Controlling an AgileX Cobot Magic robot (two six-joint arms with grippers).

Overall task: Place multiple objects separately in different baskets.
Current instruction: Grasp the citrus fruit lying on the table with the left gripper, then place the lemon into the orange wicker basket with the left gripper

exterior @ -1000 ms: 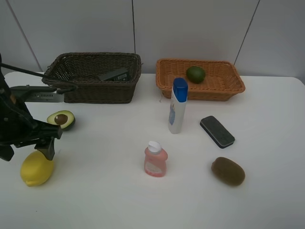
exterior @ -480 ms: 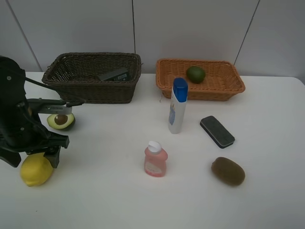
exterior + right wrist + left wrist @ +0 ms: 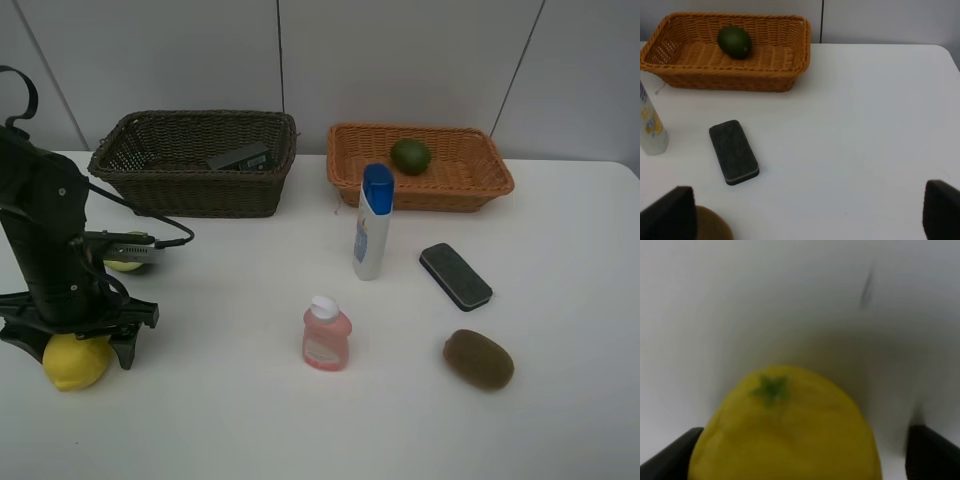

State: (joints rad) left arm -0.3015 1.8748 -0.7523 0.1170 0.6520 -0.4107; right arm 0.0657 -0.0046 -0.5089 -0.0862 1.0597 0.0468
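Left gripper (image 3: 72, 342), jaws wide open, straddles the yellow lemon (image 3: 785, 430) at the table's (image 3: 230, 420) 8 o'clock. The round fruit could roll or squirt out if the jaws close off-centre. The light orange basket (image 3: 440, 196), holding a green lime (image 3: 410, 156), sits at 1 o'clock; the upright white blue-capped bottle (image 3: 373, 225) stands between. The halved avocado (image 3: 127, 264) lies near, at the lemon's 12 o'clock. Right gripper (image 3: 805, 212) is open and empty.

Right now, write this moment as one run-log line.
left gripper open around lemon | right gripper open, empty | lime in orange basket
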